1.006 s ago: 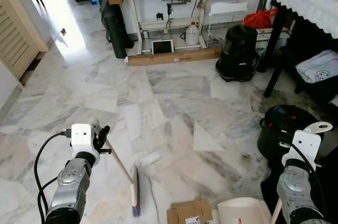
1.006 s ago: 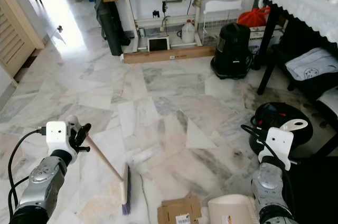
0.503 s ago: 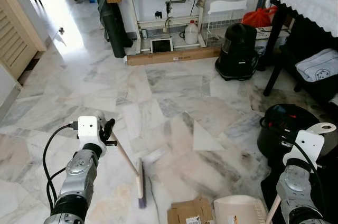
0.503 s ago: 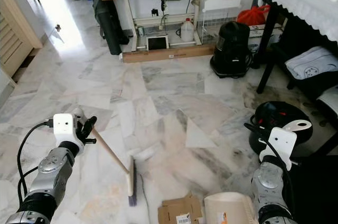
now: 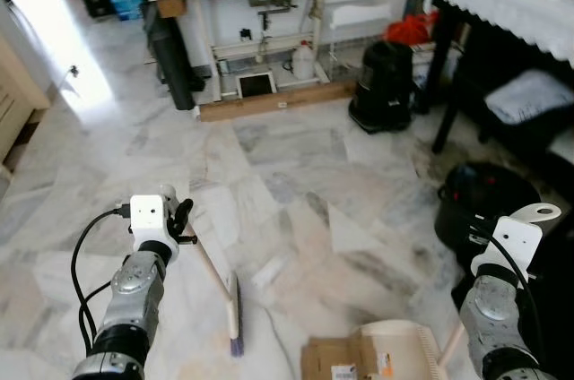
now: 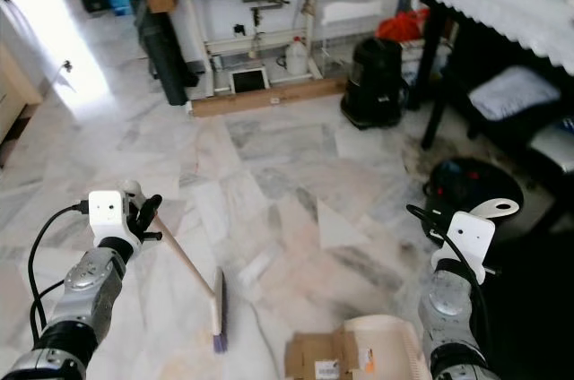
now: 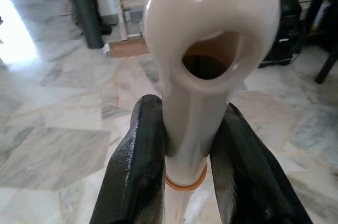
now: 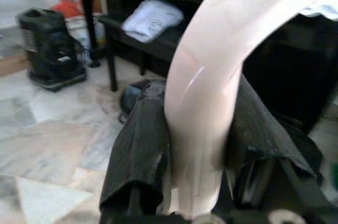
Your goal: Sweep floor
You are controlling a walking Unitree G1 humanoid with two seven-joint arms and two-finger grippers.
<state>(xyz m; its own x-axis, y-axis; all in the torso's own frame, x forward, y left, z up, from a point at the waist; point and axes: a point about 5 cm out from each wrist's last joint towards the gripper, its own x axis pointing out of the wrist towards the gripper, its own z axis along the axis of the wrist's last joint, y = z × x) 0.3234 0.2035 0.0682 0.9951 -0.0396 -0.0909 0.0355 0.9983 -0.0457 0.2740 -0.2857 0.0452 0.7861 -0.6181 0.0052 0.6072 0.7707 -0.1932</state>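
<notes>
Broom beside seemingly empty dustpan

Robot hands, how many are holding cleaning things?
2. The left gripper is shut on the broom handle, with the bristles down on the floor. The right gripper is shut on the dustpan handle, near the cardboard.

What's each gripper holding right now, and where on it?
Left gripper grips the cream broom near its handle's top; right gripper clamps the cream dustpan by its handle.
</notes>
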